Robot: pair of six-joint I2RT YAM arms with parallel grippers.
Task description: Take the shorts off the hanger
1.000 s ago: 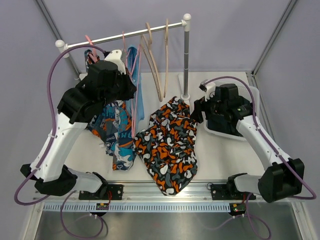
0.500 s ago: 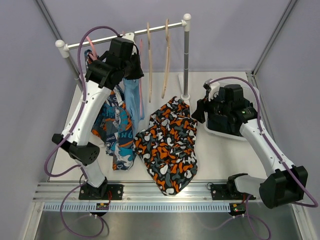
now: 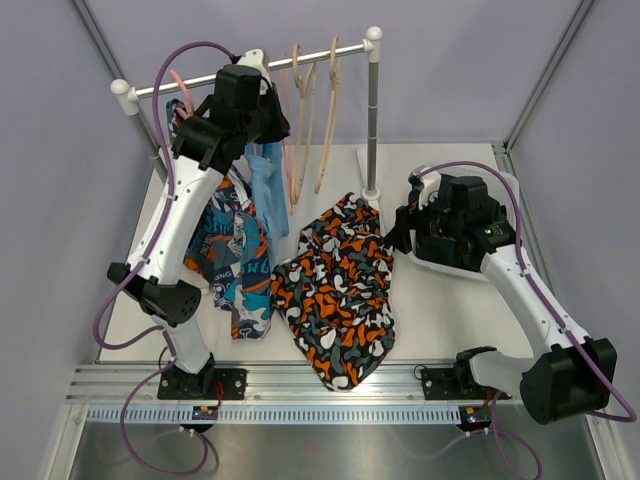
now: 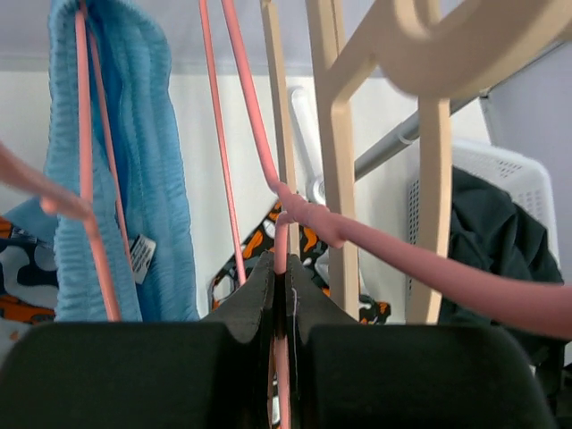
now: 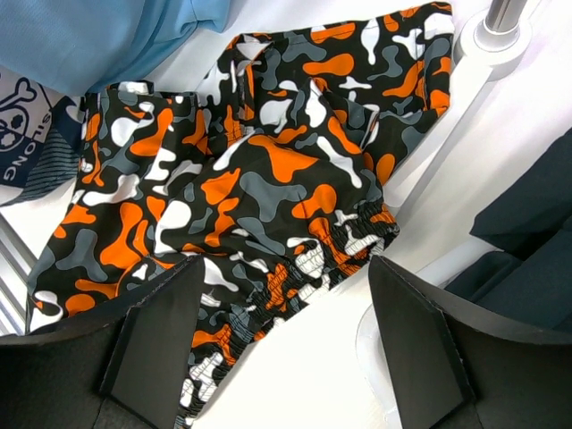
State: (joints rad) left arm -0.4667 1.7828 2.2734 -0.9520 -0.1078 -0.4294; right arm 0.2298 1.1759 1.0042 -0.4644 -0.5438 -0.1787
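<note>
Camouflage shorts (image 3: 340,290): orange, black and white blotch pattern, lying crumpled and flat on the table (image 3: 420,310), on no hanger. In the right wrist view their elastic waistband sits straight ahead of and below the gap of the right gripper (image 5: 286,304). The fabric spreads away from the fingertips, more to the left finger's side.

Dark shorts (image 3: 450,240): a heap in the white basket (image 3: 505,190), beside and behind the right finger. Only a dark fold shows at the right edge of the right wrist view. How many pairs are in the heap cannot be told.

Right gripper: jaws wide apart, nothing between the pads. Neither pad touches the cloth.

Left gripper (image 4: 281,268): raised to the rail (image 3: 300,65), jaws together and clamped on the thin bar of a pink hanger (image 4: 259,134), which rises from the fingertips and bends off to the right of them.

- Right of the closed jaws: wooden hangers (image 4: 340,134) on the rail, bare.
- Left of them: light blue garment (image 4: 134,161) draped on another pink hanger.
- Below and left in the top view: teal, blue and orange patterned garment (image 3: 225,250), hanging down toward the table.
- The stand post (image 3: 372,110) rises between the wooden hangers and the basket, its base just beyond the camouflage shorts from the right gripper.
</note>
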